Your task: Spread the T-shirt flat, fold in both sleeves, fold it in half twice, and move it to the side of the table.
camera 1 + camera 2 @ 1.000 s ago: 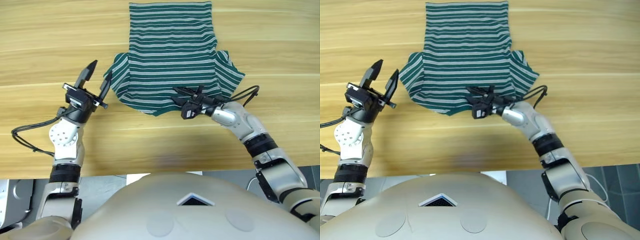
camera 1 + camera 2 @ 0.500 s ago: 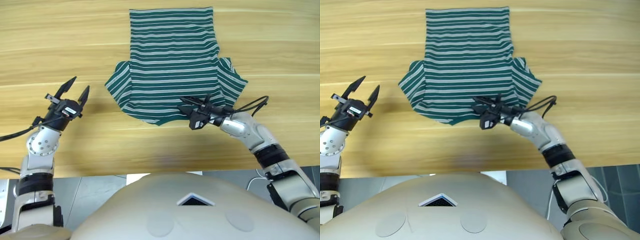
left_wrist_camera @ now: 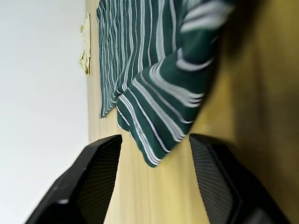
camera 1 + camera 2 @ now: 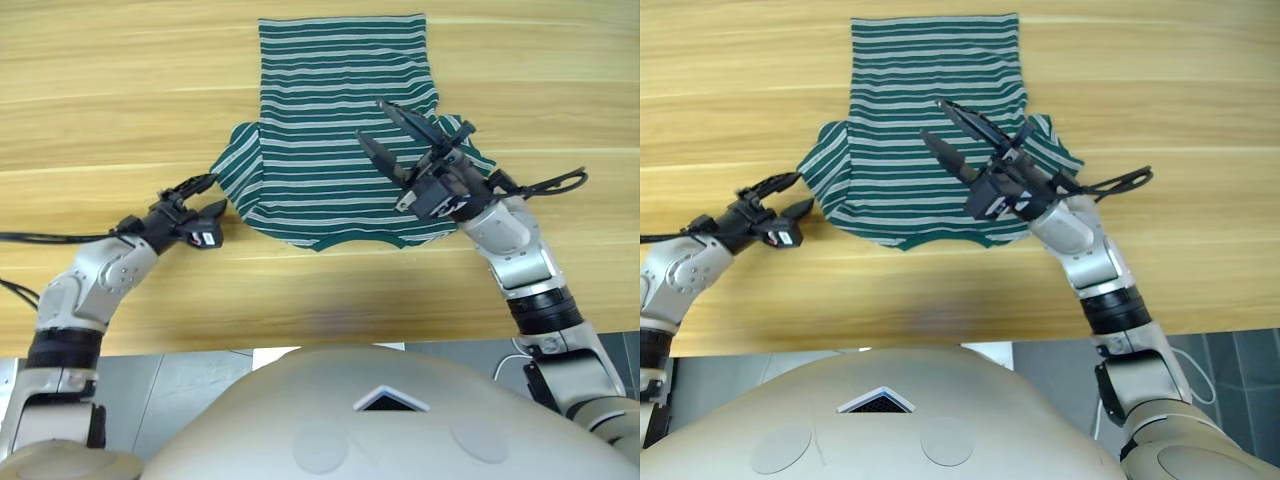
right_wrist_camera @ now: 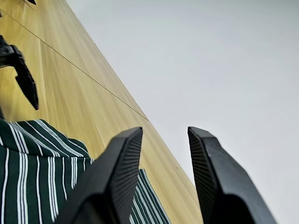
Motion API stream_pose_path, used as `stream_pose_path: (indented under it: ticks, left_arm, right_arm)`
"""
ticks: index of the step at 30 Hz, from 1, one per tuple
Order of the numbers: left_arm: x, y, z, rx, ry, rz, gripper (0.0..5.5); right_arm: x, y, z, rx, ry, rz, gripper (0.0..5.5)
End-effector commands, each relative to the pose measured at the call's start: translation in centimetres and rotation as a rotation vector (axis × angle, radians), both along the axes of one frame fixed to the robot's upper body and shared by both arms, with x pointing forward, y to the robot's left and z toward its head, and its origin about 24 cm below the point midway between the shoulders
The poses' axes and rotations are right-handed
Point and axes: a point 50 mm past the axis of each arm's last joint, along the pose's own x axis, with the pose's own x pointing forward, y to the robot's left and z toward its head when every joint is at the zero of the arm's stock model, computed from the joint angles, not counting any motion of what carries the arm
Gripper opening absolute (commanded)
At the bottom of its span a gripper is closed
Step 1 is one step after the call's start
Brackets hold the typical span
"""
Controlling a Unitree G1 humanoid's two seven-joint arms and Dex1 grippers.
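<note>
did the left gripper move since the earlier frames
Yes. The left gripper has moved toward the T-shirt: it was well clear of it before, and now sits open around the tip of the sleeve on that side.

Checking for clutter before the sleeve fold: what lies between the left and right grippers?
Only the striped T-shirt: its sleeve and chest span the gap from the left gripper to the right gripper, in the left eye view.
</note>
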Motion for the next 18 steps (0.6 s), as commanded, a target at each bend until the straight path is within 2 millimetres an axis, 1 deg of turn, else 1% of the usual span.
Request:
stream_pose_path:
  ticks: [1, 3, 8, 13, 16, 18]
  left_arm:
    - [1.5, -0.5, -1.6, 0.073, 0.035, -0.021, 2.70]
    - [2.1, -0.2, -1.7, 0.096, 0.022, -0.012, 2.70]
    - [2.6, 0.3, -1.8, 0.126, 0.013, -0.007, 2.70]
    - [2.5, 0.4, -2.2, 0.143, 0.015, -0.006, 2.70]
    - [2.2, -0.2, -2.7, 0.139, 0.033, -0.035, 2.70]
    - [2.1, -0.5, -2.8, 0.131, 0.043, -0.049, 2.35]
  right_arm:
    - [0.2, -0.3, -0.2, -0.035, 0.004, -0.020, 1.82]
    - [0.1, -0.4, -0.3, -0.036, 0.007, -0.025, 1.82]
    - [0.0, -0.6, -0.7, -0.029, 0.014, -0.044, 1.82]
    - [0.1, -0.7, -1.1, -0.025, 0.022, -0.057, 1.82]
    - [0.1, -0.7, -1.1, -0.021, 0.024, -0.064, 1.82]
    - [0.1, -0.7, -1.1, -0.020, 0.023, -0.066, 1.82]
